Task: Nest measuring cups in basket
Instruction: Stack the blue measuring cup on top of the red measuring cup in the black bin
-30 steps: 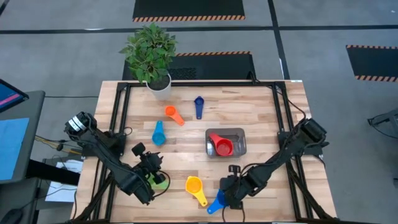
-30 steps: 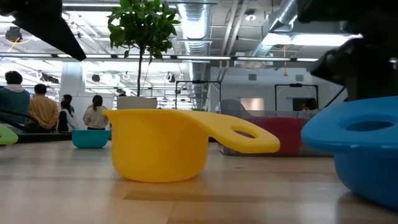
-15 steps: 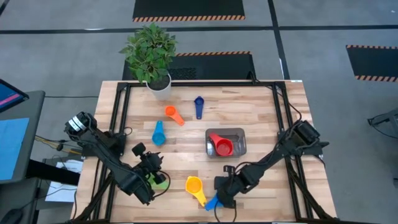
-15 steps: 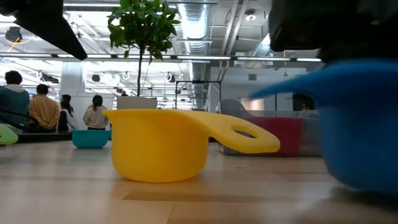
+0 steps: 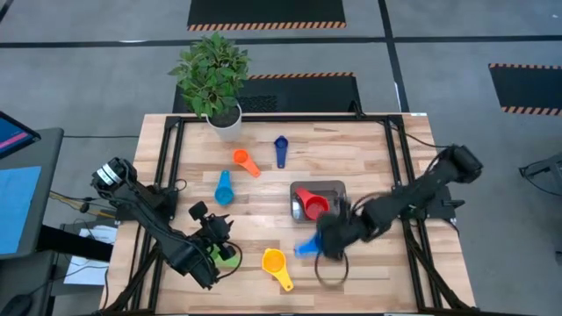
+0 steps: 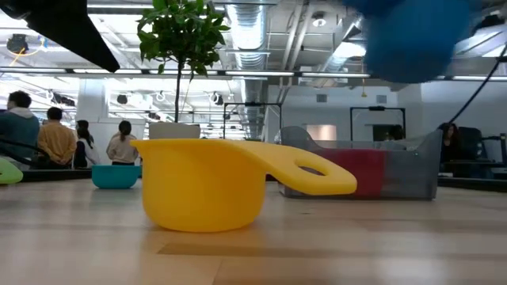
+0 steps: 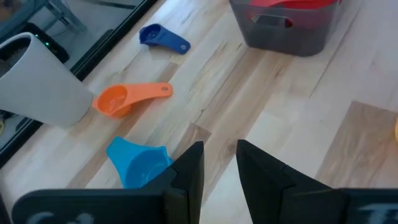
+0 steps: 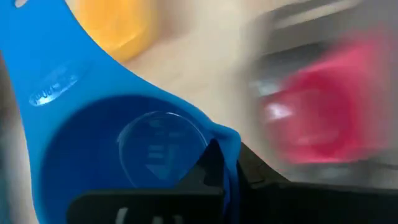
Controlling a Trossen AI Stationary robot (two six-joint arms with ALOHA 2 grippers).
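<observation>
Step in hand: the blue plastic measuring cup is carried clear of the table by the right gripper, which is clamped on the cup's rim, as the right wrist view shows; it is judged to be on its way to the basket.

Cup position: it hangs just beside the near corner of the small dark grey plastic basket, not yet over it.

Basket contents: one red plastic measuring cup is already lying inside, handle toward the far left corner.

Cups not yet placed: the yellow scoop-shaped cup near the front edge, the light blue cup, the orange cup and the dark blue cup lie apart on the wooden table; a green cup is seen at the left gripper.

Left gripper: parked at the front left of the table, fingers set slightly apart with nothing between them in the left wrist view.

Next move: the blue cup should be brought over the basket, lined up with the red one, lowered and released so the two nest.

Care needed: handles are best aligned, so later cups can stack.
</observation>
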